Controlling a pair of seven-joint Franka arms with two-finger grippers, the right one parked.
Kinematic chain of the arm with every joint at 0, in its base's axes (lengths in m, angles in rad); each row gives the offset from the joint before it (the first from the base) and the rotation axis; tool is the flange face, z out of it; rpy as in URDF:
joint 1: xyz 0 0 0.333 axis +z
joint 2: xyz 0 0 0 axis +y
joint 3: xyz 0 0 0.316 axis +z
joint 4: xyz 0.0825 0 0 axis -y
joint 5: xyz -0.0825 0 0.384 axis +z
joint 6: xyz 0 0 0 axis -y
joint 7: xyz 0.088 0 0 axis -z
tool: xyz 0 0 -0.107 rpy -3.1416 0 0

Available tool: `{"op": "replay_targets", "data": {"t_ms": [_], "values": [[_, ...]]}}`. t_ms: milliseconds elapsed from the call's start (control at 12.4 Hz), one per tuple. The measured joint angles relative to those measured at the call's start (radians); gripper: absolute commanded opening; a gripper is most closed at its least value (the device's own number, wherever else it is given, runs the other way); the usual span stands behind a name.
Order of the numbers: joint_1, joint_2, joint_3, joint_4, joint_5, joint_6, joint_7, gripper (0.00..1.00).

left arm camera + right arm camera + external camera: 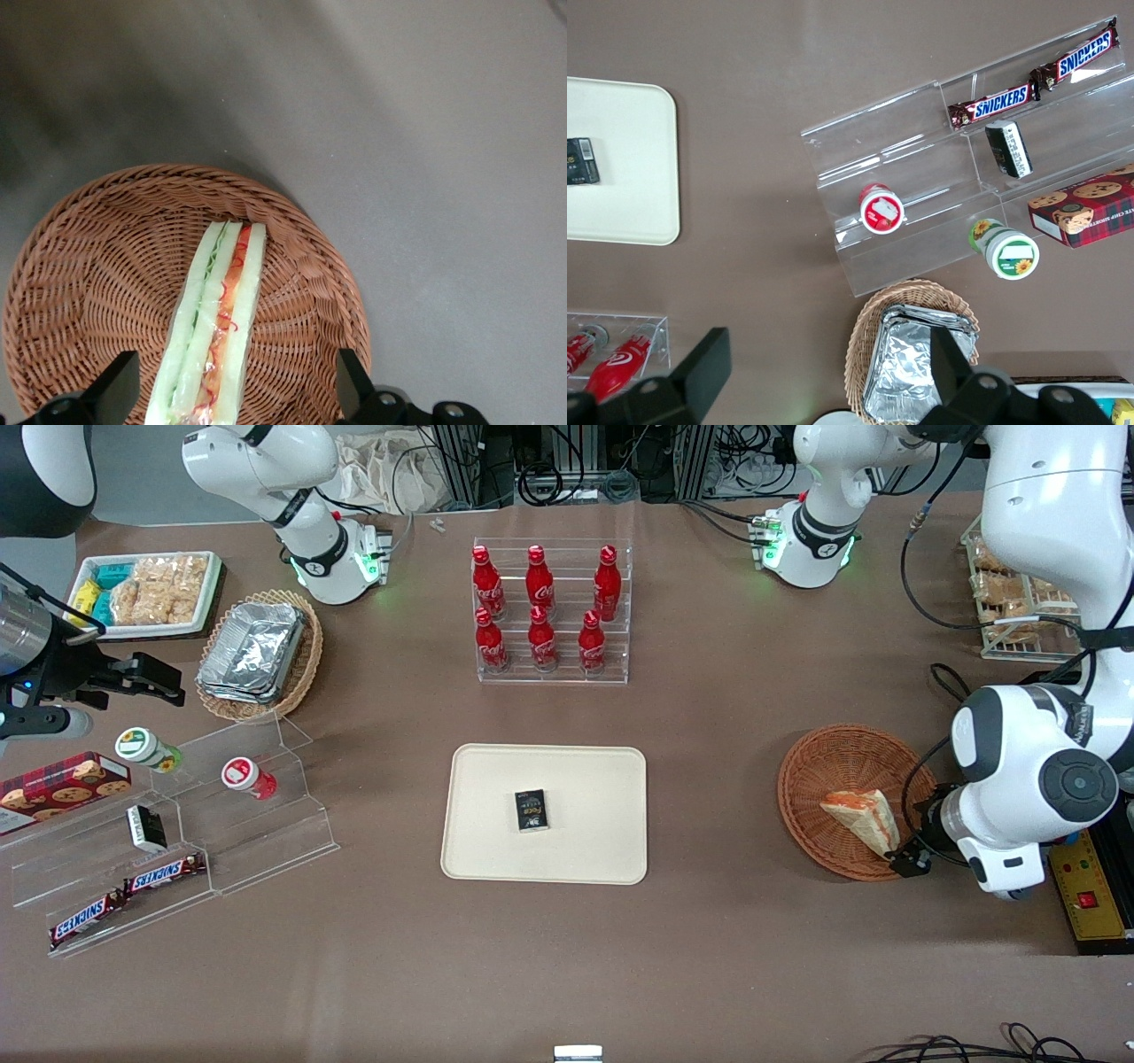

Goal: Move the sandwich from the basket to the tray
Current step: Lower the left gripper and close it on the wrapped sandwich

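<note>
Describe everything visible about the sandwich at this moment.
The sandwich is a clear-wrapped triangular wedge of pale bread with green and orange-red filling layers. It stands on edge inside the round reddish-brown wicker basket, toward the rim nearest the working arm. The gripper is still to the right of it, jaws open and not yet closed on it.

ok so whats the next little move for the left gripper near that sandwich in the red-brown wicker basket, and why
Probably move left over the sandwich, then lower and close. The left gripper is open, its fingers still to the right of the clear-wrapped triangular sandwich, which stands on edge in the round reddish-brown wicker basket. The fingers look clear of the wrap, so there is no grip yet. The cream rectangular tray waits, holding only a small dark box.
</note>
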Motion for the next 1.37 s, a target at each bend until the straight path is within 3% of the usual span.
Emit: {"op": "replay_targets", "data": {"t_ms": [966,1046,1126,1207,1287,1368], "values": [[-0.001,0.006,-0.020,-0.165,0.010,0.084,-0.003,0.99],[-0.001,0.006,-0.020,-0.171,0.011,0.085,-0.003,0.85],[-0.001,0.006,-0.020,-0.173,0.011,0.086,-0.003,0.35],[-0.001,0.006,-0.020,-0.173,0.012,0.088,-0.003,0.12],[-0.001,0.006,-0.020,-0.173,0.012,0.090,-0.003,0.00],[-0.001,0.006,-0.020,-0.173,0.014,0.092,0.000,0.00]]}}
